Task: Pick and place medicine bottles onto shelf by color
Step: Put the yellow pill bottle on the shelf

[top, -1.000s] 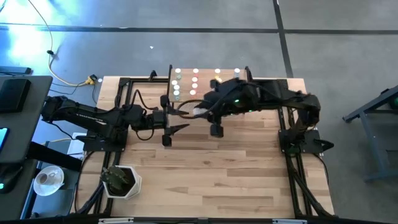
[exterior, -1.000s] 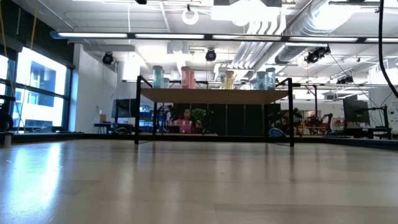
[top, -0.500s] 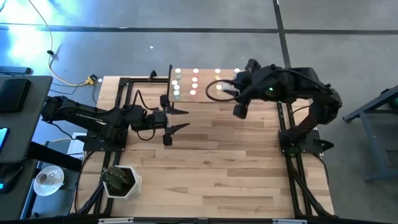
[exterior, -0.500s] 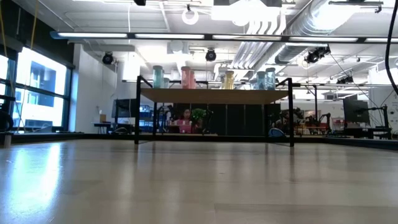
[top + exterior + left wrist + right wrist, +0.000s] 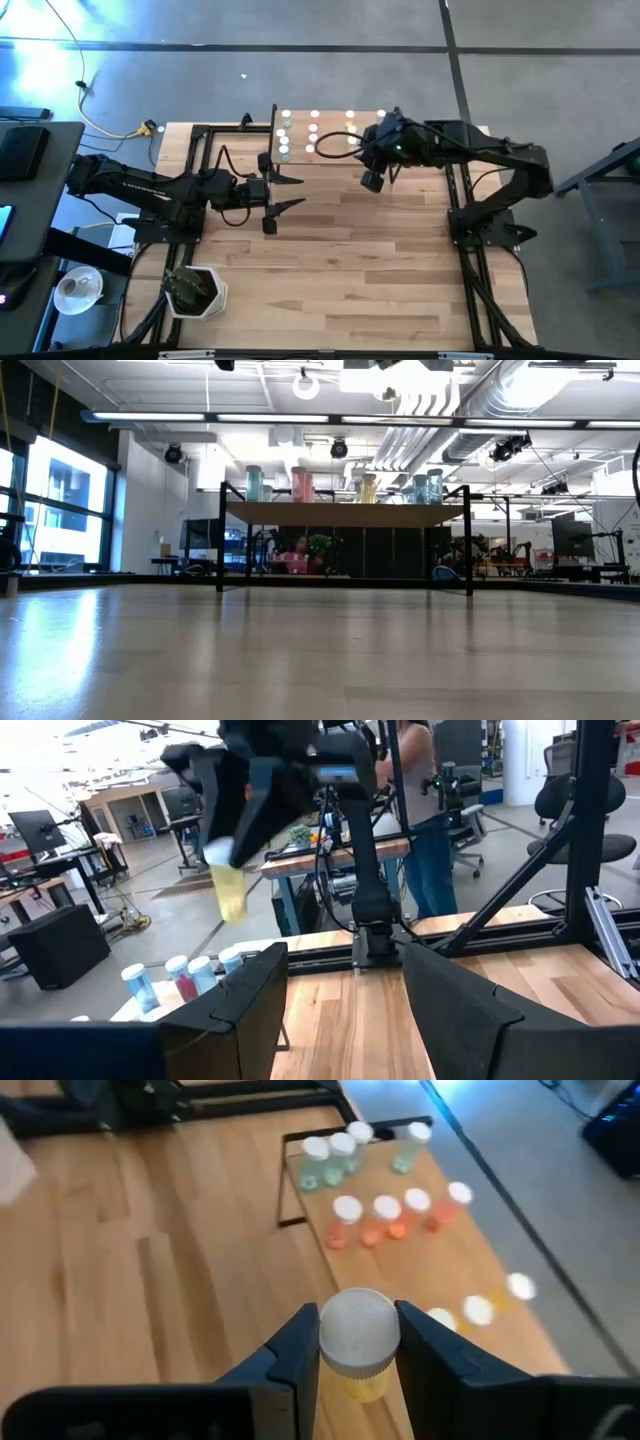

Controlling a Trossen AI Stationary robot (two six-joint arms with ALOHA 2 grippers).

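Observation:
The shelf (image 5: 298, 135) stands at the table's far edge, its light board on black legs (image 5: 340, 513). Medicine bottles with white caps stand on it: green ones (image 5: 330, 1160), pink-orange ones (image 5: 380, 1220) and yellow ones (image 5: 480, 1310). My right gripper (image 5: 358, 1355) hovers above the shelf's right part, shut on a yellow bottle (image 5: 358, 1335). The left wrist view shows that gripper (image 5: 232, 870) from the side. My left gripper (image 5: 288, 192) is level and open near the table's middle left, nothing between its fingers (image 5: 340, 990). My right gripper pinches the yellow bottle by its white cap (image 5: 358, 1320), one finger on each side. The fingers slant down from the table's right side. The yellow body (image 5: 230, 898) hangs below them, slightly tilted, clear of the shelf and table.
A white pot with a plant (image 5: 195, 290) sits at the table's near left corner. Black frame rails (image 5: 465, 250) run along both sides. A person (image 5: 425, 820) stands beyond the table. Bare wood lies between the shelf and the near edge.
My right gripper, carrying the yellow bottle, has drawn away from the left gripper toward the table's right and far edge. It then swung back left over the shelf, sinking and tipping further down. The left gripper has kept still and open.

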